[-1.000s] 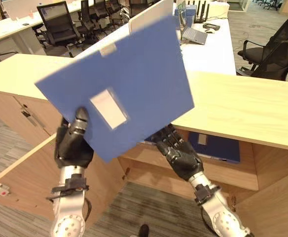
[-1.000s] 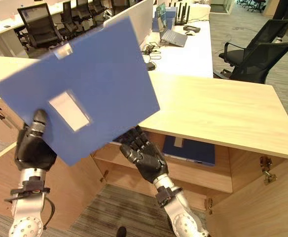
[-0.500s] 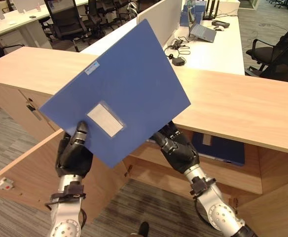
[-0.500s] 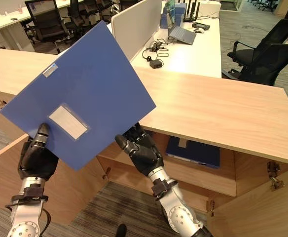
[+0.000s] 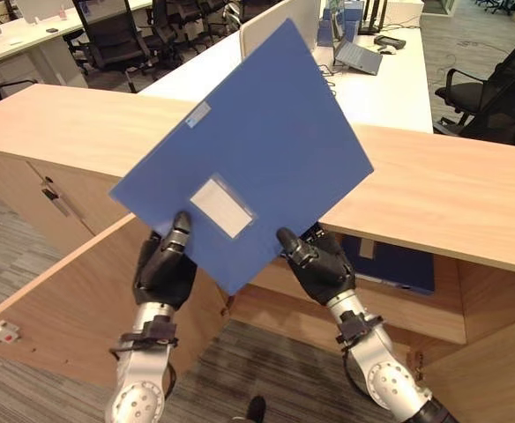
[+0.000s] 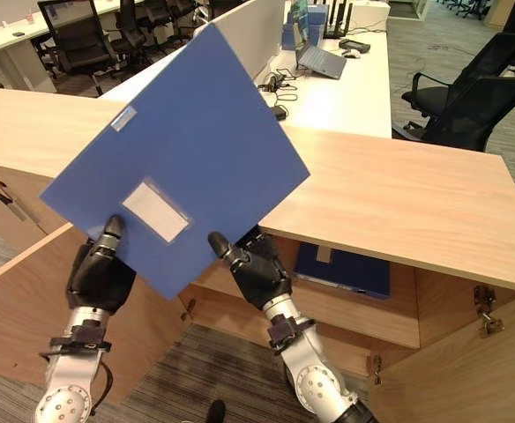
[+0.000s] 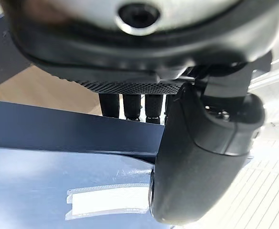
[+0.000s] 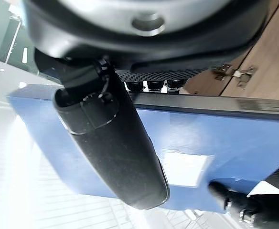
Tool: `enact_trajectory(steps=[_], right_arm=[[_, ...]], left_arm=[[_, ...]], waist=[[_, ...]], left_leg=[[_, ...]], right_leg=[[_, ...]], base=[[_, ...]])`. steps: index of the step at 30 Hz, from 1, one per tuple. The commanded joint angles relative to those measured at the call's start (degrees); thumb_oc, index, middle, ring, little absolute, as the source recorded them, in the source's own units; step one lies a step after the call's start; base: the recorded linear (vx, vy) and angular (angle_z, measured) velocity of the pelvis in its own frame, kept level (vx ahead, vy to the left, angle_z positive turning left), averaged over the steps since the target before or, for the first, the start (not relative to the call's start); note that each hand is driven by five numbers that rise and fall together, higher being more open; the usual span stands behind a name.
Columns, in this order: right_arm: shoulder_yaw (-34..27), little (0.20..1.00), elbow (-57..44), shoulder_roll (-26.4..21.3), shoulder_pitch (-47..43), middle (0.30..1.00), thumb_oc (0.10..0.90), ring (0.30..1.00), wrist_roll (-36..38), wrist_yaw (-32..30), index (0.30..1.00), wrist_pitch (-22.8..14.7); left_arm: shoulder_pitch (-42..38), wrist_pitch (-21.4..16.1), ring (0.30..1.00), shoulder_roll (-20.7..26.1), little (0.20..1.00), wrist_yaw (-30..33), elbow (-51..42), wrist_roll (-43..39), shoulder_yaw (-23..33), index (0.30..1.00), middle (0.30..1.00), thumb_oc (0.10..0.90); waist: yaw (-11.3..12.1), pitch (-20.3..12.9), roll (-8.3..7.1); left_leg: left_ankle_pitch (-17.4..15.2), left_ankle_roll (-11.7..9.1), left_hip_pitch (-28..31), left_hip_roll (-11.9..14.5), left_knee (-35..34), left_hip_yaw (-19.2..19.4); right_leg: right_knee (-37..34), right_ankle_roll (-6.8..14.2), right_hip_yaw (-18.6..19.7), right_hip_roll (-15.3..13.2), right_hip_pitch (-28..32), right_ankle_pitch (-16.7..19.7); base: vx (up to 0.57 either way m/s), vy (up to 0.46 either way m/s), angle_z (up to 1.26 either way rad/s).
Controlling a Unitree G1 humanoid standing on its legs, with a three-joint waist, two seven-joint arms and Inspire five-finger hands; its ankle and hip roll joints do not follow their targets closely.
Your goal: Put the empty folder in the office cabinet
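Blue folder, pinched at its lower edge between thumb and fingers of the left hand, with the right hand still open around the edge, raised tilted above the open cabinet, probably for shelving.

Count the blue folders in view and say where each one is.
2. One blue folder is held up in the left hand; another folder lies on the open cabinet shelf. Others may be hidden.
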Motion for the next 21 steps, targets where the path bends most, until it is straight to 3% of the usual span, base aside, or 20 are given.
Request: enact_trajectory(steps=[1,14,21], right_arm=[[5.8,0.900,-6.8,7.1,-10.9,0.900,0.800,0.900,-0.7,5.4,0.900,0.1],[4.7,0.900,-5.0,7.4,-10.2,0.900,0.800,0.900,0.4,5.4,0.900,-0.2],[-1.5,0.900,-4.0,6.8,-10.5,0.900,0.800,0.900,0.1,5.2,0.900,-2.7]], left_arm=[[-7.4,0.5,0.300,0.6,0.300,-3.9,-4.5,5.3,-4.6,0.300,0.300,0.400],[-5.5,3.7,0.300,0.0,0.300,-6.6,-5.8,3.8,-9.8,0.300,0.300,0.400],[-3.0,4.3,0.300,1.7,0.300,-8.1,-4.3,5.7,-8.8,0.300,0.300,0.400]], waist=[[-0.6,-3.5,-0.83],[-0.8,-3.5,-0.67],[-0.7,-3.8,-0.44]], left_leg=[[-5.4,-1.9,2.8,3.7,-0.4,1.8],[-5.4,-1.7,2.8,3.6,-0.4,2.1],[-5.4,-1.6,2.6,3.4,-0.4,1.3]], right_leg=[[2.7,1.5,0.5,-3.3,-3.9,-1.9],[2.8,1.6,0.6,-3.1,-4.0,-1.9],[3.0,1.6,0.2,-3.2,-3.8,-2.2]], base=[[0.00,0.000,0.00],[0.00,0.000,0.00],[0.00,0.001,0.01]])
